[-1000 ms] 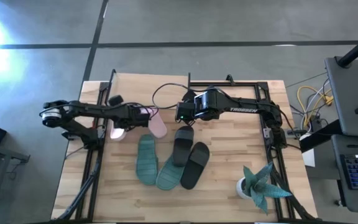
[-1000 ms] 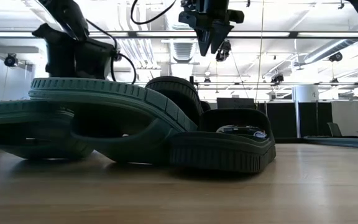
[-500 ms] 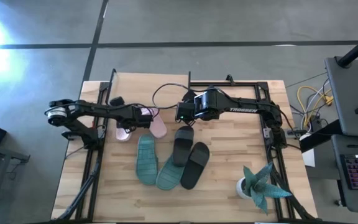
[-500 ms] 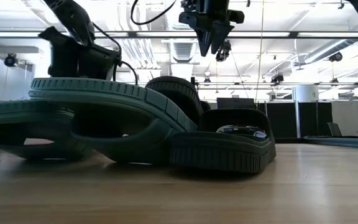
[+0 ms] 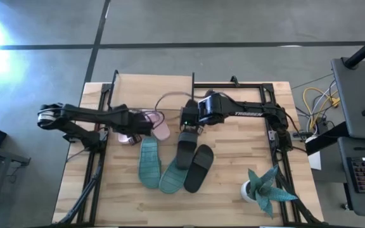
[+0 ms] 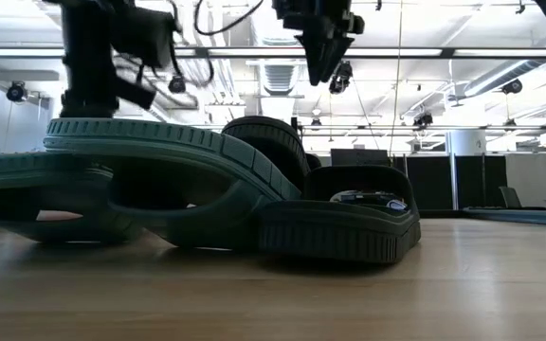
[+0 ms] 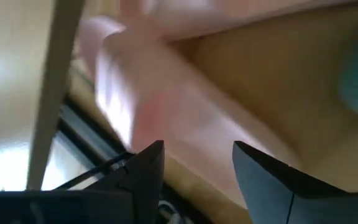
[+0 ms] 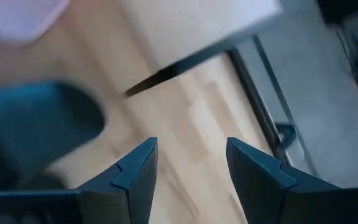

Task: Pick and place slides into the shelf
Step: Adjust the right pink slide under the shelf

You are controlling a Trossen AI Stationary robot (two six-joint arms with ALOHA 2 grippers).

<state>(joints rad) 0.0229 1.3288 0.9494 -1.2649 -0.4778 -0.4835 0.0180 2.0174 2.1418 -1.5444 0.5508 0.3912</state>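
Both jaws gape empty; the light, floppy pink slide [image 5: 160,125] probably grips best across its strap.

The counter [image 5: 233,164] is pale wood in glued strips, its grain plain and its finish matt, and it sits in a thin black metal frame [image 5: 277,142]. The green sandals [image 5: 149,166] look like matt rubber with a ribbed edge to the sole, which shows best in the low view [image 6: 159,142]; the black sandals [image 5: 198,168] are dull and ribbed likewise, the pink sandals [image 5: 161,128] smooth and pale. Both arms are dark, faintly glossy hard plastic or metal, and the floor [image 5: 233,25] is smooth grey concrete.
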